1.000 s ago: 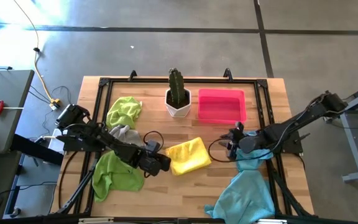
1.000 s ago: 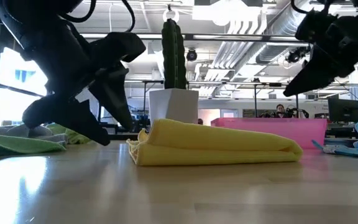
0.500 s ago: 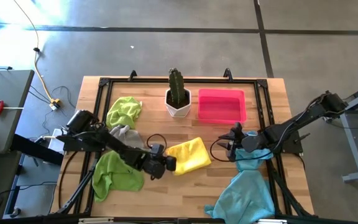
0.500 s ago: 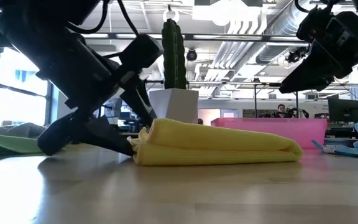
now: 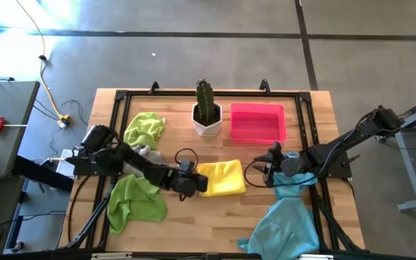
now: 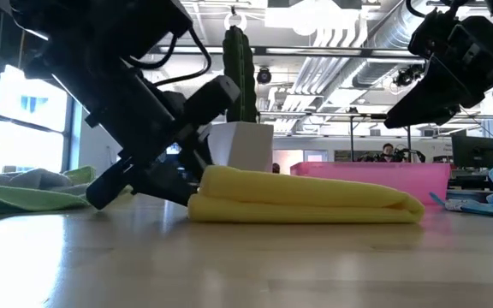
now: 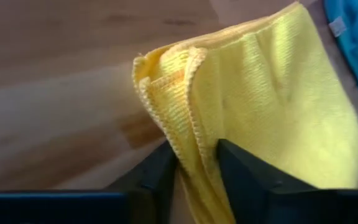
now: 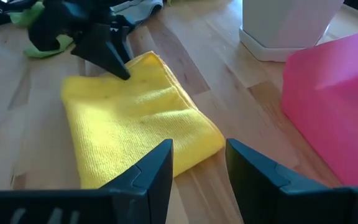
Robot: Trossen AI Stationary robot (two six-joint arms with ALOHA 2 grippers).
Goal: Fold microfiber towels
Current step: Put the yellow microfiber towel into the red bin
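A folded yellow towel lies flat on the wooden table's middle. My left gripper is low at its left edge, closing on it. My right gripper hangs open and empty above the table, just right of the yellow towel. One lime green towel lies crumpled at the far left, another at the near left, and a grey one between them. A light blue towel lies at the near right, under my right arm. My left gripper has the yellow towel's left edge between its two fingers, several stacked layers of hemmed edge. The fingers come in low and at a slant from the table's left. The towel lies flat on the table.
A cactus in a white pot stands at the far middle, and a pink tray right of it. A black frame runs along the table's edges. Bare wood shows near the front edge.
My left gripper has gone toward the table's right edge and down, up to the yellow towel's left edge, which now stands between its fingers. The towel has slid slightly toward the right.
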